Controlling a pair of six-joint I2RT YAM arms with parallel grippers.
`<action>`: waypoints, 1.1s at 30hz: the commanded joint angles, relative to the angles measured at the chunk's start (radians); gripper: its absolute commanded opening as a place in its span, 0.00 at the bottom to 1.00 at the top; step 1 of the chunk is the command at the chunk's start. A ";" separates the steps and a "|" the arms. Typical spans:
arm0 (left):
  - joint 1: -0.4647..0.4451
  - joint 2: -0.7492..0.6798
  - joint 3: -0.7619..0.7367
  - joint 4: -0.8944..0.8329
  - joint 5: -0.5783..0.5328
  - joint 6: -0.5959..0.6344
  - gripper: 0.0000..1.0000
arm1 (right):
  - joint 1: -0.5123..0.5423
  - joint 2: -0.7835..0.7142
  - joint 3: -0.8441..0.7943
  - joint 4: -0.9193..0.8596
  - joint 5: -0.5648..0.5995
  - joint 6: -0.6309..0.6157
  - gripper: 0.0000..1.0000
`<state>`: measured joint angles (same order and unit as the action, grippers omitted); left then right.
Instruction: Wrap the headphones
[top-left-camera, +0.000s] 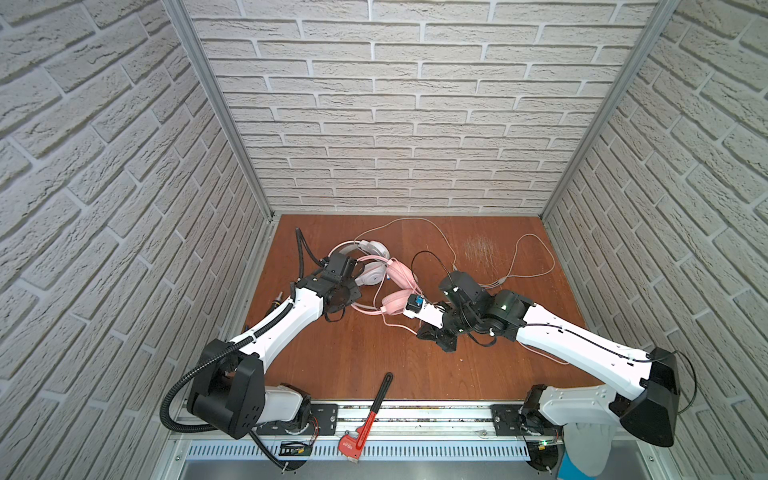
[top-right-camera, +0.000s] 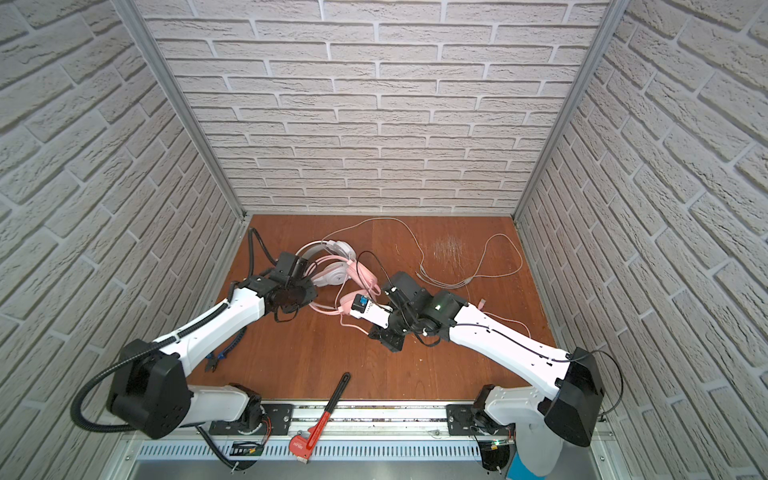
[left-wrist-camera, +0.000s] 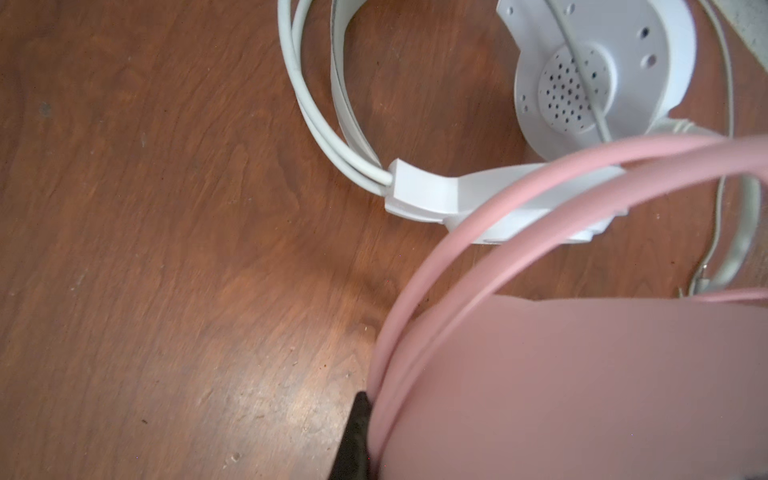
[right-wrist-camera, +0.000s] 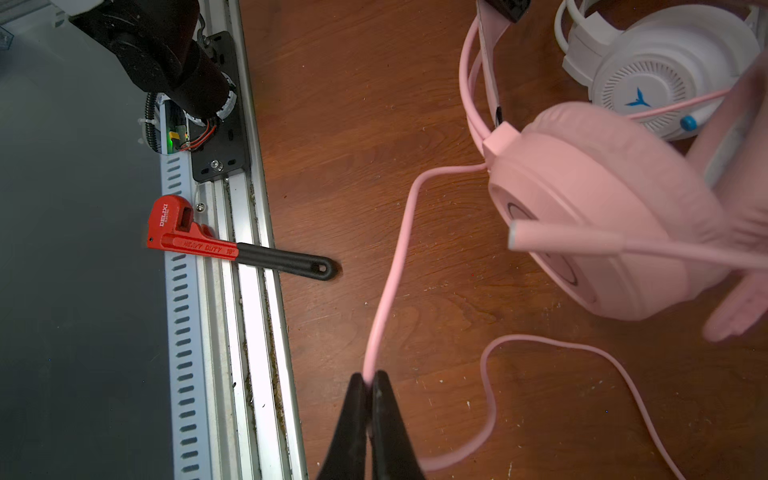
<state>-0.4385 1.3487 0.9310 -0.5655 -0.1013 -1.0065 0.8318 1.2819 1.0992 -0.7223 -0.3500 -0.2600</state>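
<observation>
The pink headphones (top-left-camera: 397, 301) (top-right-camera: 349, 300) are held up off the table, partly over the white headphones (top-left-camera: 374, 249) (top-right-camera: 341, 249) behind them. My left gripper (top-left-camera: 354, 296) (top-right-camera: 309, 293) is shut on the pink headband (left-wrist-camera: 582, 374); only one black finger (left-wrist-camera: 357, 436) shows in the left wrist view, with the white headphones (left-wrist-camera: 602, 70) beyond. My right gripper (right-wrist-camera: 369, 380) (top-left-camera: 419, 333) (top-right-camera: 372, 334) is shut on the thin pink cable (right-wrist-camera: 390, 270), a short way from the pink ear cup (right-wrist-camera: 602, 208). More of that cable loops on the wood beside the fingers. The pink boom mic (right-wrist-camera: 561, 241) sticks out across the cup.
A red-and-black pipe wrench (top-left-camera: 370, 415) (top-right-camera: 324, 415) (right-wrist-camera: 208, 245) lies across the front metal rail (right-wrist-camera: 249, 332). The white headset's pale cable (top-left-camera: 515, 257) sprawls over the back right of the wooden table (top-left-camera: 332, 365). A small blue-handled tool (top-right-camera: 218, 359) lies under the left arm. Brick walls close three sides.
</observation>
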 joint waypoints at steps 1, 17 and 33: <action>-0.020 0.004 0.053 -0.017 -0.040 -0.001 0.00 | 0.009 0.008 0.047 -0.046 -0.011 -0.040 0.06; -0.038 0.026 0.131 -0.178 -0.102 0.180 0.00 | 0.010 0.092 0.207 -0.193 0.077 -0.102 0.06; -0.072 0.059 0.145 -0.208 -0.094 0.259 0.00 | -0.016 0.173 0.321 -0.172 0.262 -0.098 0.06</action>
<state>-0.4995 1.4040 1.0389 -0.7883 -0.2024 -0.7631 0.8257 1.4448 1.3888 -0.9413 -0.1566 -0.3733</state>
